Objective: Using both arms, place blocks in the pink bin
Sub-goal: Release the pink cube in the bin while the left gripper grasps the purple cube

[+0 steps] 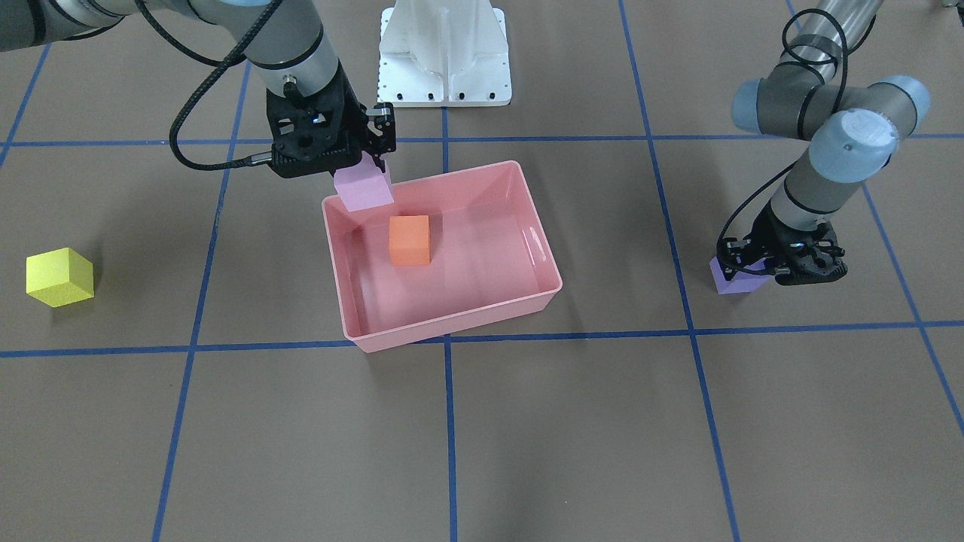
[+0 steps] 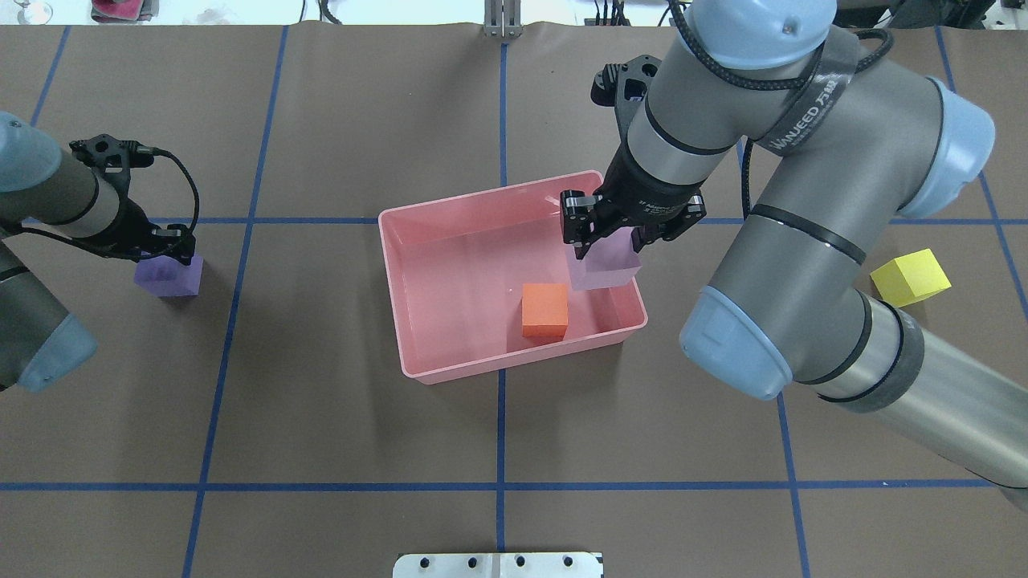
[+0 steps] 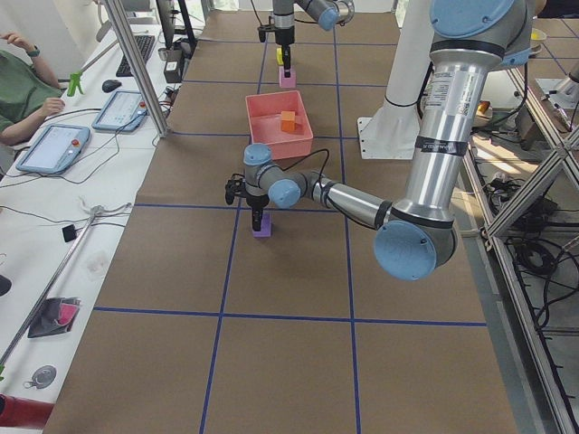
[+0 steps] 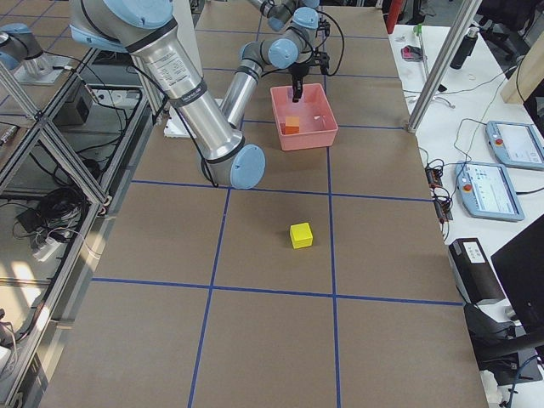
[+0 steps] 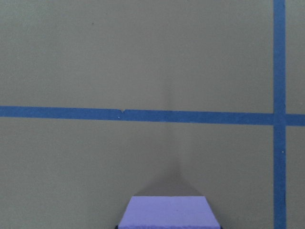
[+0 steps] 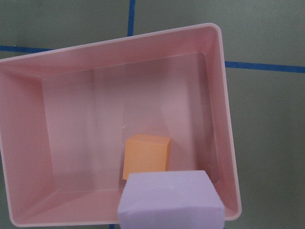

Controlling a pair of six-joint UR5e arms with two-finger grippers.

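Observation:
My right gripper (image 2: pixel 602 241) is shut on the light lilac block (image 2: pixel 604 265) and holds it above the pink bin (image 2: pixel 514 365), over the corner nearest the robot's right. The orange block (image 2: pixel 544 309) lies inside the bin, and the right wrist view shows it (image 6: pixel 146 155) just beyond the held lilac block (image 6: pixel 171 200). My left gripper (image 2: pixel 165 255) is down over the purple block (image 2: pixel 167 277), which sits at table level, and it is closing on it. The yellow block (image 2: pixel 910 277) rests alone on the table at the right.
The white base pedestal (image 1: pixel 444 53) stands on the robot's side of the bin (image 1: pixel 452 320). Blue tape lines grid the brown table. The yellow block (image 1: pixel 60 277) lies well away from the bin. An operator and tablets are beyond the far table edge in the exterior left view.

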